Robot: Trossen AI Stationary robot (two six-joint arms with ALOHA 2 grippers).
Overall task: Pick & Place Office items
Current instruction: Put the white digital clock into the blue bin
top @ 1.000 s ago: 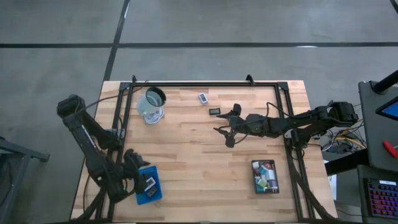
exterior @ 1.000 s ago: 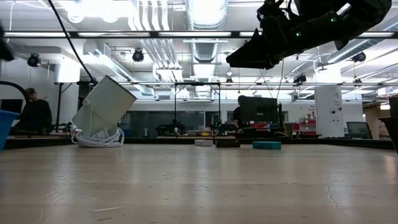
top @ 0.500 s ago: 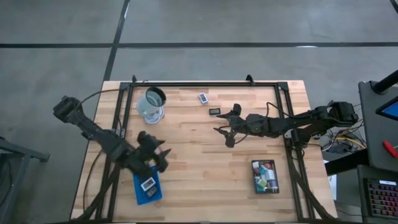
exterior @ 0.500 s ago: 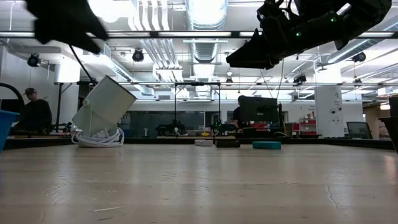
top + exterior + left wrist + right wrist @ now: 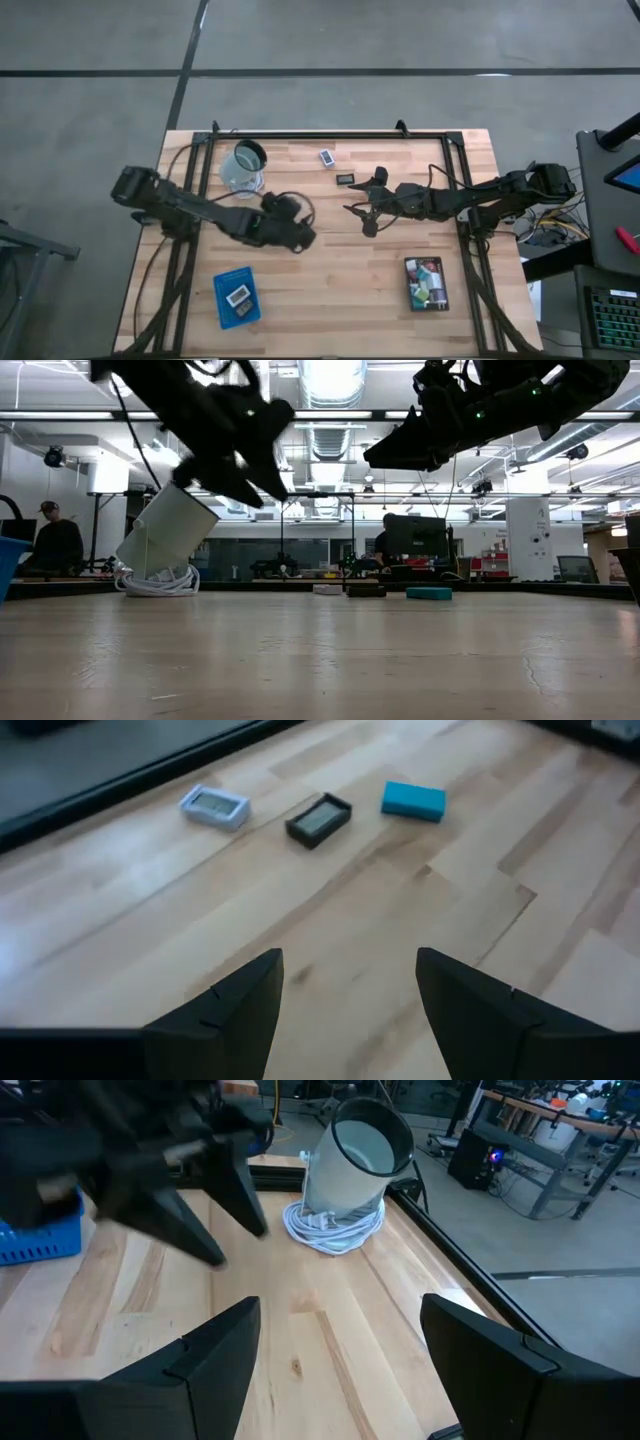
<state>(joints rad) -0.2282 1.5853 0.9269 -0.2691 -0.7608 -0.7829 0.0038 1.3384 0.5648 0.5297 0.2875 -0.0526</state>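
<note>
The left gripper [image 5: 300, 238] is seen above bare wood just beyond the blue tray [image 5: 222, 300], its fingers [image 5: 225, 1010] spread with nothing between them. The right gripper [image 5: 357, 212] hangs farther from that tray, toward the table's right half, also spread and empty.

Only the left wrist view gives the loose items clearly: a white rectangle [image 5: 214, 807] with a pale display face, a dark rectangle [image 5: 318, 820] with a grey window, and a teal block [image 5: 413, 800], lying in a row, well apart from the fingers. In the high view the white piece [image 5: 327, 157] and the dark piece [image 5: 344, 179] are seen near the table's far edge, across from the blue tray; the teal block is hidden there under the right arm. The low view shows all three only as low slivers.

Only the high view shows a white-faced piece [image 5: 238, 296] and a dark one [image 5: 240, 311] in the blue tray, and mixed coloured blocks in the black tray [image 5: 410, 285]. The white, dark-rimmed cylinder is seen tilted over a white cable coil [image 5: 331, 1227]
</note>
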